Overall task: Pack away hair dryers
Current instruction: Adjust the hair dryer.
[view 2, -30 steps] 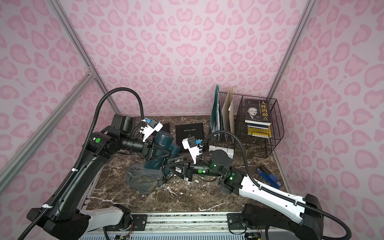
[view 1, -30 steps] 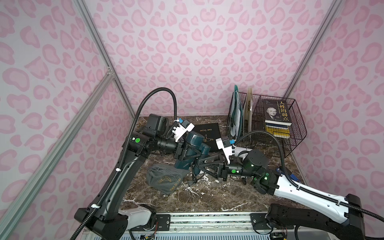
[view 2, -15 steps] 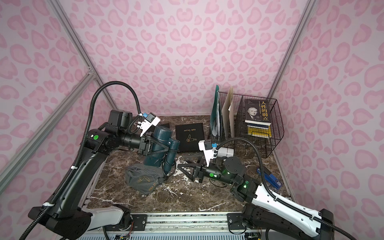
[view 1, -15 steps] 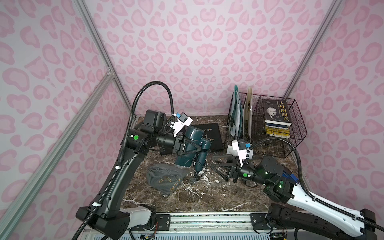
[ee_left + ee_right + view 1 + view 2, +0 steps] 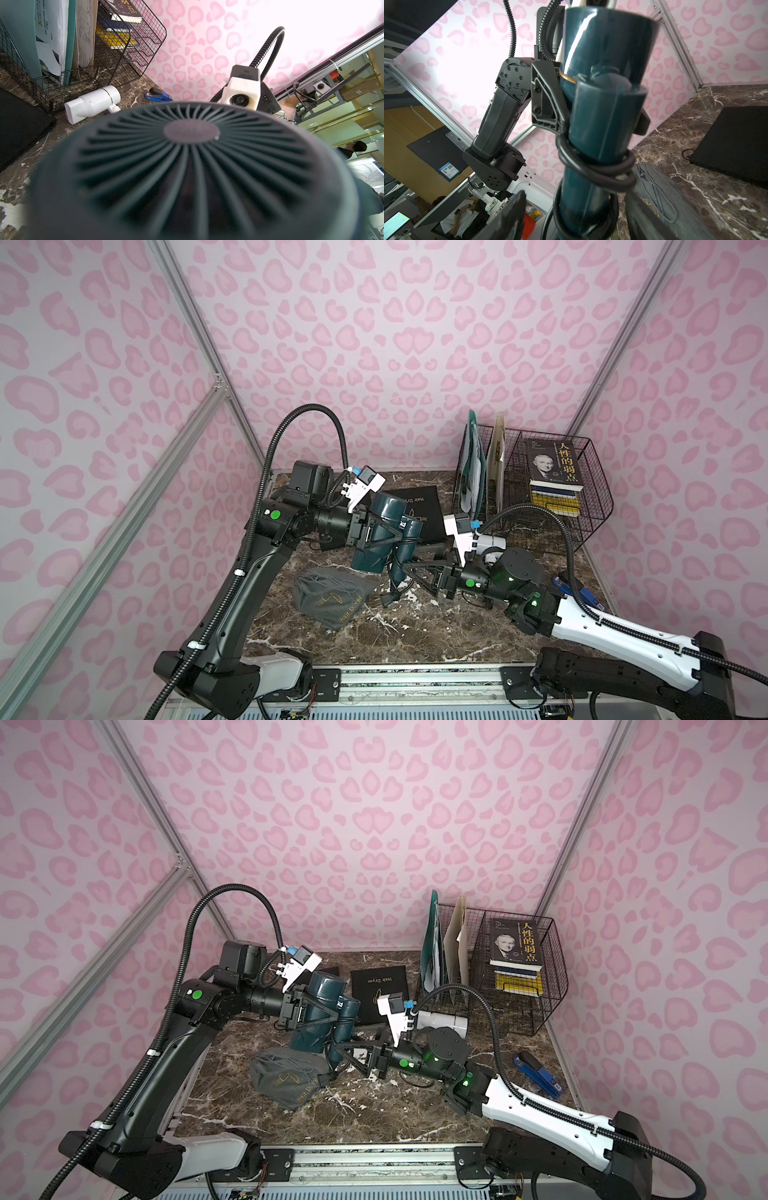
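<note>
- The marble table (image 5: 415, 639) is walled in pink on three sides. A wire rack (image 5: 598, 497) fills the back right corner, so the open room is the bare strip along the front edge.
- Near the right edge lies one blue stapler (image 5: 538, 1073). On the table's left side, towards the front, one grey pouch (image 5: 328, 599) lies crumpled. One black pouch (image 5: 378, 988) lies flat towards the back edge.
- I count two hair dryers. One teal dryer (image 5: 384, 510) is held in the air above the middle of the table. One white dryer (image 5: 91, 104) lies on its side against the rack's front.
- The left arm reaches in level from the left edge. The left gripper (image 5: 390, 537) is clamped across the teal dryer's barrel, with the dryer's handle hanging down and a black cord (image 5: 602, 172) wound round it.
- The right arm stretches low from the front right corner. The right gripper (image 5: 409, 574) is spread wide at the handle's lower end, with gaps showing on either side.
</note>
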